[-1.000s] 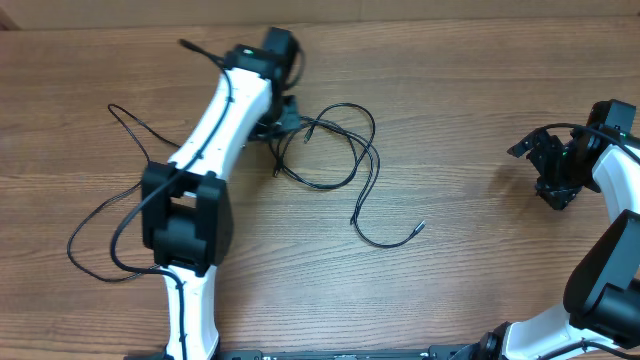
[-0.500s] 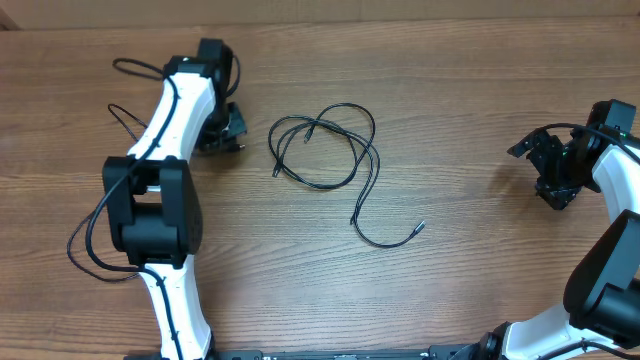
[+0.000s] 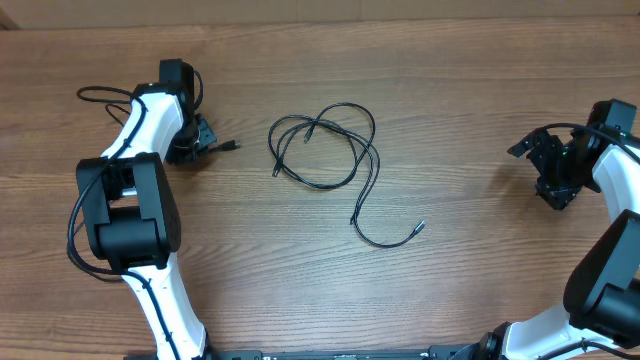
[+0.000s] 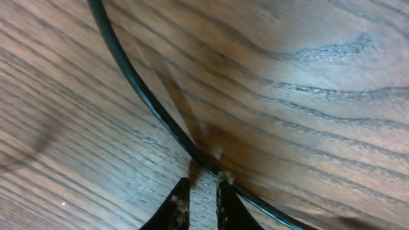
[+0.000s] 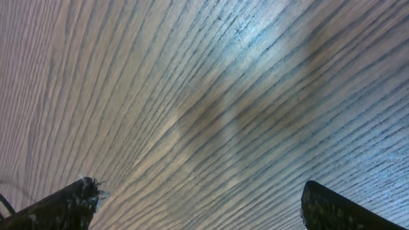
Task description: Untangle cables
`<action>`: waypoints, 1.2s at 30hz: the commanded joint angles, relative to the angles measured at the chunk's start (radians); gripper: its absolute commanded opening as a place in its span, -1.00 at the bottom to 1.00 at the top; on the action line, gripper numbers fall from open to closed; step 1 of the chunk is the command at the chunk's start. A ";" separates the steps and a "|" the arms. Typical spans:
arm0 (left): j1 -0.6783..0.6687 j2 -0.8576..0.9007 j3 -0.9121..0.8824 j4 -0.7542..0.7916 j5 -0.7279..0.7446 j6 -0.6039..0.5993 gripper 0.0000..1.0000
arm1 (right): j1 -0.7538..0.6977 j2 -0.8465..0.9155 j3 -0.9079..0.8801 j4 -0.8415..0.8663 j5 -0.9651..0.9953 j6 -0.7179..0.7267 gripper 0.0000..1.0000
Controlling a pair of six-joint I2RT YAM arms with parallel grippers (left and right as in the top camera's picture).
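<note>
A loose tangle of thin black cables [image 3: 325,150] lies in loops at the table's middle, with one silver-tipped end [image 3: 420,227] trailing toward the front right. My left gripper [image 3: 205,143] is low over the wood well left of the tangle, and a short plug end [image 3: 228,147] pokes out on its right. In the left wrist view one thin black cable [image 4: 144,96] runs diagonally across the wood and passes just beyond my left gripper [image 4: 203,182], whose jaws stand a narrow gap apart with wood showing between them. My right gripper [image 5: 198,198] is wide open over bare wood at the far right [image 3: 548,168].
A thin black cord [image 3: 100,93] curls at the upper left beside the left arm [image 3: 140,120]. Thicker black wire [image 3: 75,235] hangs by the left arm's base. The right arm [image 3: 610,250] stands along the right edge.
My left arm has swung left, away from the tangle. Its jaws have parted slightly. The tangle and the right arm have stayed put.
</note>
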 commanded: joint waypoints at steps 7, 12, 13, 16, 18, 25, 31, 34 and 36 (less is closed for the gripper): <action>0.108 0.020 -0.049 0.010 -0.203 0.002 -0.74 | -0.001 -0.016 0.024 0.005 0.008 0.004 1.00; 0.174 0.020 -0.049 0.019 -0.203 0.018 -0.75 | -0.001 -0.016 0.024 0.005 0.008 0.004 1.00; 0.187 0.020 -0.049 0.027 -0.200 0.039 -0.76 | -0.001 -0.016 0.024 0.005 0.008 0.004 1.00; 0.219 0.020 -0.048 0.037 -0.197 0.090 -0.81 | -0.001 -0.016 0.024 0.005 0.008 0.004 1.00; 0.233 0.020 -0.047 0.042 -0.156 0.135 -0.91 | -0.001 -0.016 0.024 0.005 0.008 0.004 1.00; 0.238 0.019 0.049 0.012 0.175 0.237 -0.92 | -0.001 -0.016 0.024 0.005 0.008 0.004 1.00; 0.206 0.019 0.203 -0.069 0.299 0.200 -0.92 | -0.001 -0.016 0.024 0.006 0.008 0.004 0.99; 0.177 0.019 0.218 -0.066 0.309 0.164 -0.92 | -0.001 -0.016 0.024 0.005 0.008 0.004 1.00; 0.153 0.021 0.208 -0.046 0.305 0.158 -0.92 | -0.001 -0.016 0.024 0.005 0.008 0.004 1.00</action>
